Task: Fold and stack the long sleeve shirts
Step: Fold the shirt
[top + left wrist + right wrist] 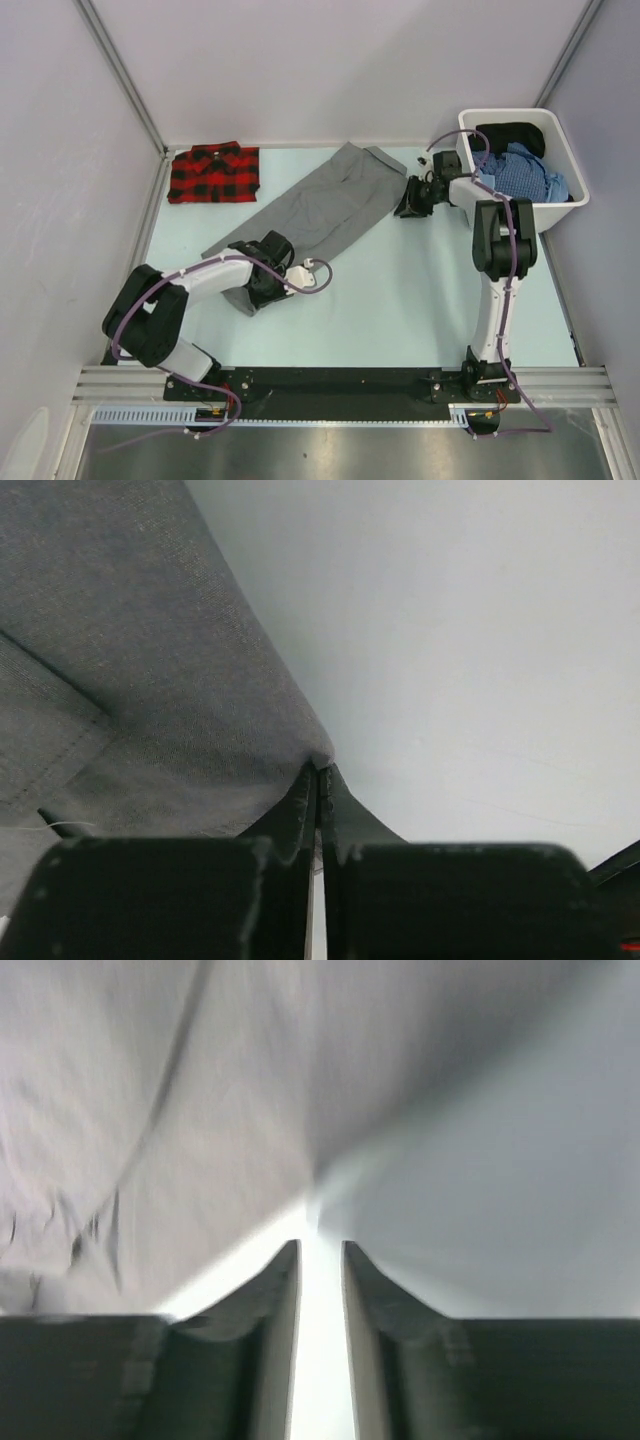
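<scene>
Wrist view: left gripper [320, 772] tight on grey shirt [150, 660]; overhead only: plaid shirt [214, 172].

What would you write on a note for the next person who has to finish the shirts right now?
Left tool: shut on the near edge of the grey shirt.
Right tool: at the far right edge of that shirt, fingers slightly apart. The view is blurred, so the grip is unclear.
Grey shirt: lies slantwise across the table, not yet folded small.
Plaid shirt: folded, in the far left corner.
Done: plaid shirt.
Left: finish folding the grey shirt, then stack the two.
</scene>
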